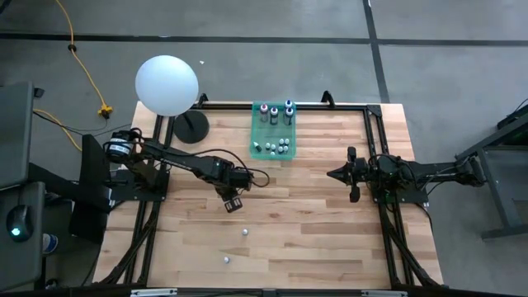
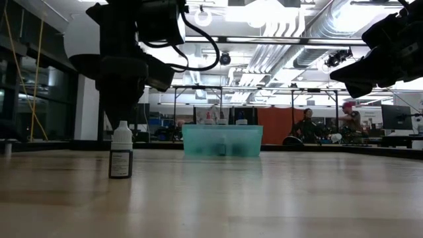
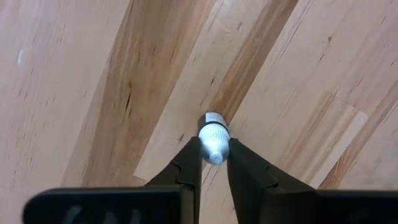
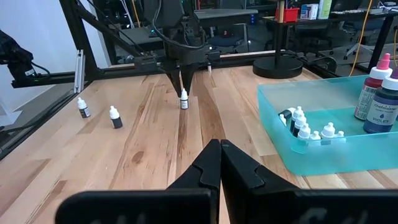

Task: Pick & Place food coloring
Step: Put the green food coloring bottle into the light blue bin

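Observation:
A small food coloring bottle (image 3: 213, 127) with a white cap stands upright on the wooden table, and my left gripper (image 3: 214, 148) is shut on it from above. The right wrist view shows that gripper (image 4: 183, 84) over the same bottle (image 4: 184, 101). Two more bottles (image 4: 81, 107) (image 4: 115, 117) stand loose on their bases nearer the table's front. In the low view one bottle (image 2: 121, 151) stands in front of the left arm. Several others sit in the green tray (image 1: 256, 136). My right gripper (image 4: 219, 149) waits shut at the table's right side (image 1: 334, 174). My left gripper pinches the bottle's white cap (image 3: 213, 138) between its two fingers (image 3: 191, 155), one on each side. The fingers point straight down onto it. The bottle is upright with its base on the table (image 4: 184, 107).
The green tray's wall (image 4: 323, 158) holds small white-capped bottles and taller blue and pink ones (image 4: 380, 106) at the far middle. A white ball lamp (image 1: 167, 84) on a black base stands at the far left. Bare wood lies between the gripper and the tray.

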You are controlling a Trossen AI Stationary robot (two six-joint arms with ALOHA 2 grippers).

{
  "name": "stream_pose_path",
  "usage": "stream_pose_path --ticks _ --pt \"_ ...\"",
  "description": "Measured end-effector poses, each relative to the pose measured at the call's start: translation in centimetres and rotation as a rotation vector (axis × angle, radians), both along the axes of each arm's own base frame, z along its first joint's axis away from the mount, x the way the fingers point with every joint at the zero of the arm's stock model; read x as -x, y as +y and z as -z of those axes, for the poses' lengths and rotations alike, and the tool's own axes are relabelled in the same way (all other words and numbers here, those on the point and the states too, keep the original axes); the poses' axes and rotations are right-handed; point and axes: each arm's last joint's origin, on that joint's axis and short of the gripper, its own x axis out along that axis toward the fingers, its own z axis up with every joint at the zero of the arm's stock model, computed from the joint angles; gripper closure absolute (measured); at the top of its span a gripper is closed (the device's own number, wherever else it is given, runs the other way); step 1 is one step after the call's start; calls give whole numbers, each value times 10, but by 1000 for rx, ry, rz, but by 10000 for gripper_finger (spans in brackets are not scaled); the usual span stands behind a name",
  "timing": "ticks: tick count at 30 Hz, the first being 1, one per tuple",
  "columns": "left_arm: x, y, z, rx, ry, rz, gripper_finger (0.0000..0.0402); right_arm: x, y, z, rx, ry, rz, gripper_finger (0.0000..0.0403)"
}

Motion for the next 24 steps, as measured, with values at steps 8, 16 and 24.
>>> stream_pose_path --ticks 8,16,24 --pt "0 0 0 0 -1 8 363 0 0 0 0 0 0 402" --pt "-7 -2 -23 22 7 51 365 0 0 0 0 0 0 402" --pt "-19 -5 -71 22 -31 137 366 0 0 0 0 0 0 402"
